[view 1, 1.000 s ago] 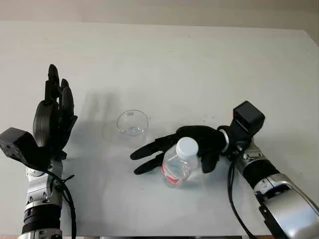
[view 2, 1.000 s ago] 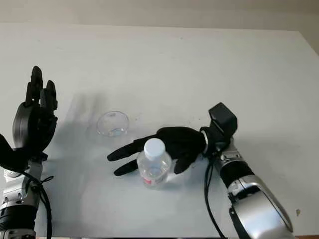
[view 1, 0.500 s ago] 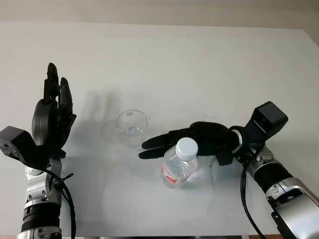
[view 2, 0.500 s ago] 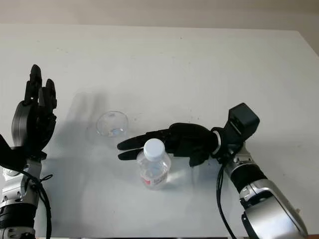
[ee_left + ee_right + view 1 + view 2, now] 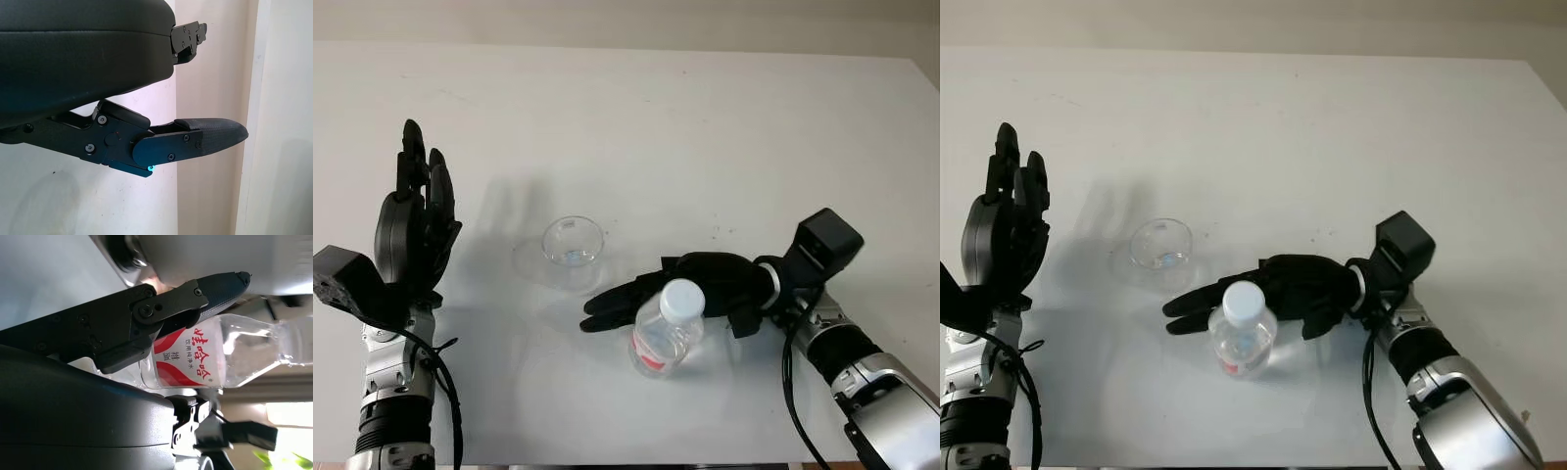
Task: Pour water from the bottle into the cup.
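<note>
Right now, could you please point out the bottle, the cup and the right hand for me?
bottle (image 5: 681, 297): left eye view, on its white cap.
cup (image 5: 574, 241): left eye view, on its clear bottom.
right hand (image 5: 710, 280): left eye view, on the black palm behind the bottle.

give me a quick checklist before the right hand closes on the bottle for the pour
1. Bottle upright with its white cap on: ok for grasping, but the cap must come off before pouring.
2. Right hand at the bottle, fingers reaching past it: ok, open, no firm grip yet.
3. Finger across the bottle's red label in the right wrist view: ok.
4. Cup upright, standing apart from the bottle: ok.
5. Left hand open, raised at the table's left, away from the cup: ok.
6. Water level in the bottle: cannot tell.
</note>
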{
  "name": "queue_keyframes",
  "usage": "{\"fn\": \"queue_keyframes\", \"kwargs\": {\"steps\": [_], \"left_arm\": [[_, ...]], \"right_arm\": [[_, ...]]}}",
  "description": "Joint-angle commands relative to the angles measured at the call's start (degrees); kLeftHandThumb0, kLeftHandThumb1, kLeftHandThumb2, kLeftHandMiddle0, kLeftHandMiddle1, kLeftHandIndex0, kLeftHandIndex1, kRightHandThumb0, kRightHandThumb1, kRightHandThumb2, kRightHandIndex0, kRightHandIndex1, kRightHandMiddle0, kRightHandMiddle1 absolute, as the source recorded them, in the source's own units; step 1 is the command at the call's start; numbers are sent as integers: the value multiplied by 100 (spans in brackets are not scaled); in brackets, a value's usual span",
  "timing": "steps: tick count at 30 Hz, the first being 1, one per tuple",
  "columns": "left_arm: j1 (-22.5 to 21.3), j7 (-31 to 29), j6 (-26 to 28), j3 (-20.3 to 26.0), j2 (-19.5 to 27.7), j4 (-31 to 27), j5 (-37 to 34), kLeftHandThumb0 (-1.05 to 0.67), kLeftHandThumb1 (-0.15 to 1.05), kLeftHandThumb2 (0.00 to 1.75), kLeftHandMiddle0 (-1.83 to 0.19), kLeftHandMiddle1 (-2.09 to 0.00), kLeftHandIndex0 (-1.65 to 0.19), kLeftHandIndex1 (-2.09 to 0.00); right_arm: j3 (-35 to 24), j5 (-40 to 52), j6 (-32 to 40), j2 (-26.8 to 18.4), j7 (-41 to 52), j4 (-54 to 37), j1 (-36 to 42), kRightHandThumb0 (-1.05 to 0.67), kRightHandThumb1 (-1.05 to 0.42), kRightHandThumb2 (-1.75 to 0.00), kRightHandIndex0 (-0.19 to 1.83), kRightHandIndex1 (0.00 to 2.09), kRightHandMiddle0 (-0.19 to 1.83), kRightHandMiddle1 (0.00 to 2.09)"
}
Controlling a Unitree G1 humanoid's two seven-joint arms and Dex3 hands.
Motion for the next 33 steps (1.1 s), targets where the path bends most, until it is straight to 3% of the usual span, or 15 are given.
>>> {"fn": "queue_keyframes", "kwargs": {"steps": [1,9,15,19,26,27,28,30,32,33], "left_arm": [[4,20,-87,-6,-14,-85,26,-75,105,53,19,0,19,0],[97,108,-86,-9,-39,-178,62,-76,105,52,19,0,19,0],[146,110,-104,-4,-36,-220,72,-76,105,53,19,0,19,0],[167,151,-121,-4,-41,-232,93,-76,105,53,19,0,19,-1],[224,232,-21,-15,-49,-369,78,-77,105,52,19,0,19,0],[234,249,-8,-17,-55,-391,77,-77,105,52,19,0,19,0],[241,255,-3,-17,-55,-397,74,-76,105,52,19,0,19,0],[251,266,6,-21,-53,-407,80,-76,105,52,19,0,19,0],[258,277,2,-27,-55,-416,90,-76,105,52,19,0,19,0],[262,274,-3,-29,-56,-419,88,-76,105,52,19,0,19,0]], "right_arm": [[10,-162,3,-77,21,-162,-119,-97,-101,-5,23,5,17,7],[-130,-858,-114,29,21,-354,-199,-93,-96,-4,28,7,24,10],[-318,-1231,-260,13,21,-601,-130,-78,-92,-4,31,8,29,11],[-392,-1212,-179,-30,21,-814,-8,-81,-94,-6,35,9,34,13],[-1165,-1722,-84,-53,-311,-1859,600,-40,-88,-5,46,18,53,26],[-1268,-1768,-154,-30,-417,-2027,730,-39,-89,-5,35,45,49,39],[-1350,-1830,-220,-15,-535,-2207,859,-38,-90,-5,16,84,42,60],[-1451,-1980,-179,-32,-789,-2593,1096,-34,-93,-5,-2,134,23,118],[-1516,-2071,-63,-51,-970,-2907,1279,-29,-94,-6,-3,160,16,152],[-1537,-2112,-28,-54,-1055,-3067,1375,-28,-95,-5,-3,165,15,158]]}}
